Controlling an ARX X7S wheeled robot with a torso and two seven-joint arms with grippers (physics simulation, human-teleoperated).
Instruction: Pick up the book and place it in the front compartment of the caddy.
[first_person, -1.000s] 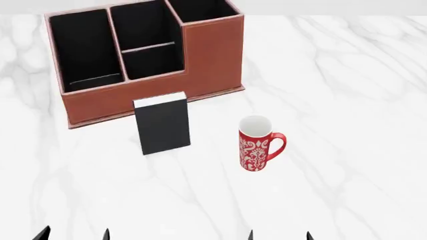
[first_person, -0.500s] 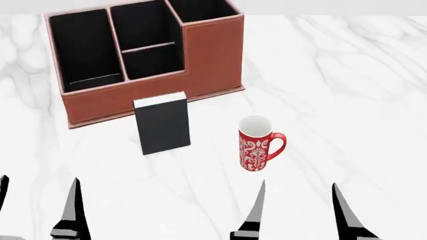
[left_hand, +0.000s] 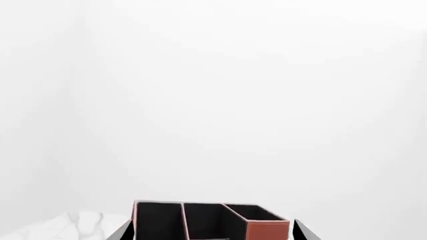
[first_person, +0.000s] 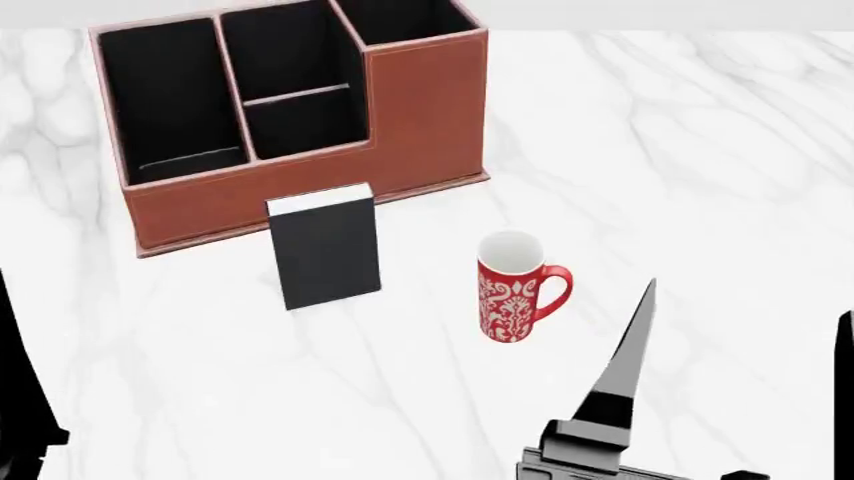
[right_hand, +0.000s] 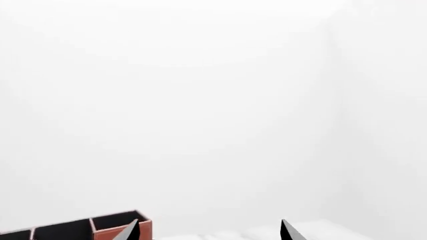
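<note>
The black book (first_person: 324, 252) stands upright on the marble table, its white page edge up, just in front of the reddish-brown caddy (first_person: 427, 110). The front compartment (first_person: 306, 122) is the small black-lined cell in the caddy's middle column. My right gripper (first_person: 747, 302) is open and empty, to the right of the red mug and well apart from the book. Only one finger of my left gripper (first_person: 19, 400) shows, at the left edge. In the left wrist view the left gripper (left_hand: 210, 231) is open, with the caddy (left_hand: 267, 231) far ahead. The right gripper (right_hand: 211, 231) is open too.
A tall red patterned mug (first_person: 513, 290) stands to the right of the book, between it and my right gripper. The white marble table (first_person: 721, 150) stretches to the right of the caddy. The caddy's corner (right_hand: 107, 231) shows in the right wrist view.
Both grippers have risen further into the head view and spread outward. The left one has gone to the left edge, the right one toward the right. Book, mug and caddy have not moved.
</note>
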